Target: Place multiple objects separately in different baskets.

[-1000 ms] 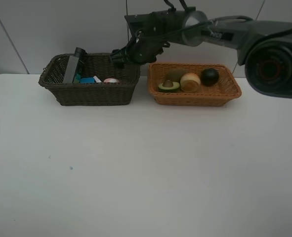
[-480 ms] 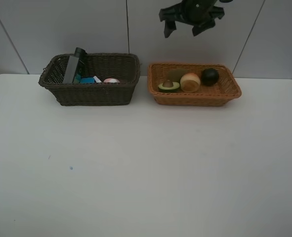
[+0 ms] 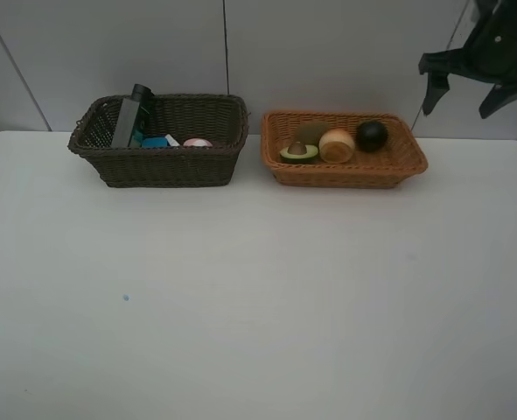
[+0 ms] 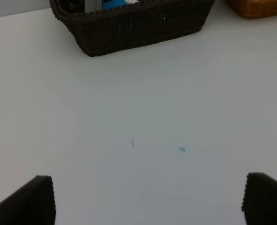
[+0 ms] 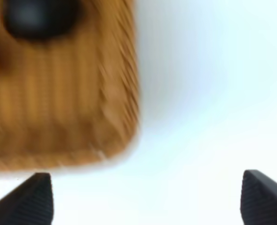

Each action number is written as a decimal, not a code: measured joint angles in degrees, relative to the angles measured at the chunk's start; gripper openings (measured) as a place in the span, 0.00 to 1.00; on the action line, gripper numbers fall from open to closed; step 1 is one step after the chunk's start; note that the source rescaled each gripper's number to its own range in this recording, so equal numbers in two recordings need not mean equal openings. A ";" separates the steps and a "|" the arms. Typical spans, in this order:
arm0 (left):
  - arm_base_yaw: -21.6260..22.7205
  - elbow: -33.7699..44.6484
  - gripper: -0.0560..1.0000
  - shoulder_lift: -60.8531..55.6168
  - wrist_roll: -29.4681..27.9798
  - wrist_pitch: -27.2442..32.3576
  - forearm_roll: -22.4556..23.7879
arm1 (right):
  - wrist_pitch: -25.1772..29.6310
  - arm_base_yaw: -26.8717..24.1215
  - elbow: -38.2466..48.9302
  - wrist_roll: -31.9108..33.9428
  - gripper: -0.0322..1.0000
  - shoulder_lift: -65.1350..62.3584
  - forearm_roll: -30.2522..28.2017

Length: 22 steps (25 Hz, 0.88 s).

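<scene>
The dark brown basket [image 3: 158, 166] stands at the back left and holds the dark green pump bottle [image 3: 129, 118], the blue eraser block [image 3: 154, 143] and a pink object [image 3: 197, 143]. To its right, the light orange basket [image 3: 345, 173] holds the halved avocado [image 3: 298, 152], the brown kiwi [image 3: 310, 132], the orange bun [image 3: 337, 145] and the dark mangosteen [image 3: 372, 135]. My right gripper [image 3: 470, 96] hangs open and empty in the air beyond the orange basket's right end. The left gripper [image 4: 147, 199] is open over bare table in front of the dark basket [image 4: 133, 28].
The white table [image 3: 258, 297] stretches in front of both baskets. A small blue speck [image 3: 125, 297] marks its left part. A white panelled wall rises behind the baskets. The right wrist view is blurred, showing the orange basket's corner [image 5: 58, 117] and the mangosteen [image 5: 37, 18].
My right arm has swung from above the dark basket, up and across to the far right, with its gripper empty. The basket contents and the left gripper have not moved.
</scene>
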 joint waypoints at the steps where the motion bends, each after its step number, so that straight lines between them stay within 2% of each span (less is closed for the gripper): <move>1: 0.00 0.00 1.00 0.00 0.00 0.00 0.00 | -0.72 -0.32 3.42 0.00 1.00 -2.91 0.00; 11: 0.00 0.00 1.00 0.00 0.00 0.00 0.00 | -6.93 -0.63 39.90 0.00 1.00 -37.78 0.27; 15: 0.00 0.00 1.00 0.00 0.00 0.00 0.00 | -9.39 -0.63 50.57 0.00 1.00 -50.76 1.37; 22: 0.00 0.00 1.00 0.00 0.00 0.00 0.00 | -9.82 -0.63 62.82 0.00 1.00 -72.89 1.92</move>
